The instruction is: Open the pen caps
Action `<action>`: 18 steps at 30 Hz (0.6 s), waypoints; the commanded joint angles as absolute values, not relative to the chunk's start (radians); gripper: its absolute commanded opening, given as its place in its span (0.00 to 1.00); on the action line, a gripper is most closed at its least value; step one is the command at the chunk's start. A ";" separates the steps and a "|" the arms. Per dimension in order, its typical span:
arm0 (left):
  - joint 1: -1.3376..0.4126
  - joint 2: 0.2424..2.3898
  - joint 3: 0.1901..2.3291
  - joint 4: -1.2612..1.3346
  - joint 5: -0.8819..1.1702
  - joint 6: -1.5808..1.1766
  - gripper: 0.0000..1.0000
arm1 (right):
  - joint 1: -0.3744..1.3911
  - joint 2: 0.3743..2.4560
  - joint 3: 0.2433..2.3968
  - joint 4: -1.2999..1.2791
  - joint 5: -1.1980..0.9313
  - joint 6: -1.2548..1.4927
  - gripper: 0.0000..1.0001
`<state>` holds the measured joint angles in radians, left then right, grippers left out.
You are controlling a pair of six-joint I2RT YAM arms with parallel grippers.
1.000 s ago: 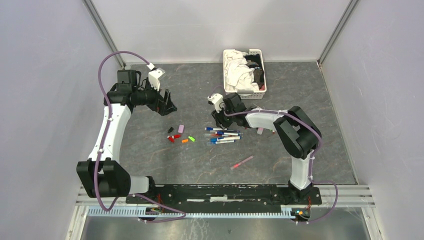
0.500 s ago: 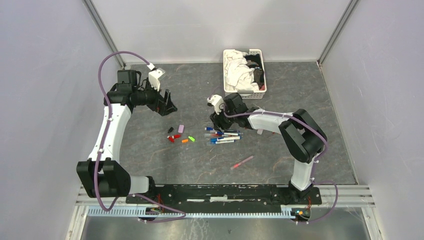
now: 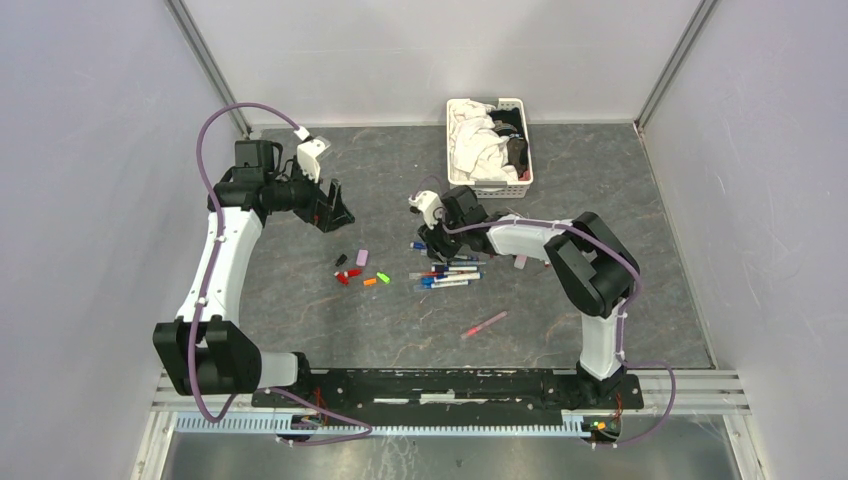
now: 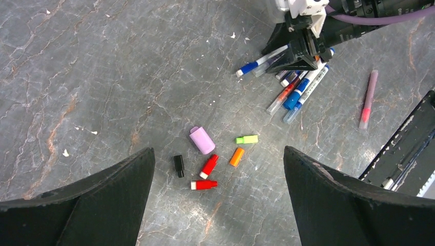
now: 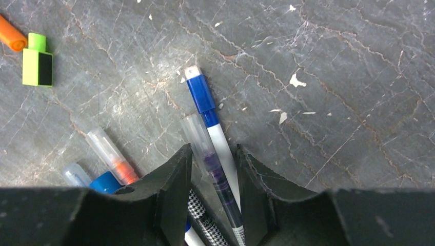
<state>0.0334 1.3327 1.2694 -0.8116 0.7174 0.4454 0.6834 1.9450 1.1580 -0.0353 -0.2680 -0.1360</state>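
The right gripper (image 5: 214, 154) stands part open around two pens (image 5: 205, 110) side by side at the pile's (image 3: 450, 276) far edge, capped ends pointing straight out past its narrowed fingers, leftward toward the left gripper (image 3: 336, 214), wide open and well apart near loose caps (image 4: 209, 165).

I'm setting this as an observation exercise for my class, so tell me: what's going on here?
The right arm's fingers are part open around a blue-capped pen and a clear-capped one beside it, at the edge of the pen pile. The left arm's fingers hang wide open above a scatter of loose caps on the table, holding nothing. Several pens in the pile still wear caps. One pink pen lies apart.
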 commanded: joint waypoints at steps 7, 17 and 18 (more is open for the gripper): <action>0.035 1.344 1.283 -0.835 0.777 0.489 1.00 | 0.679 1.964 1.270 -0.069 -0.354 -0.105 0.48; 0.035 1.352 1.270 -0.839 0.792 0.500 1.00 | 0.639 1.972 1.305 -0.066 -0.399 -0.078 0.39; 0.035 1.351 1.270 -0.839 0.791 0.500 1.00 | 0.638 1.978 1.307 -0.072 -0.399 -0.083 0.38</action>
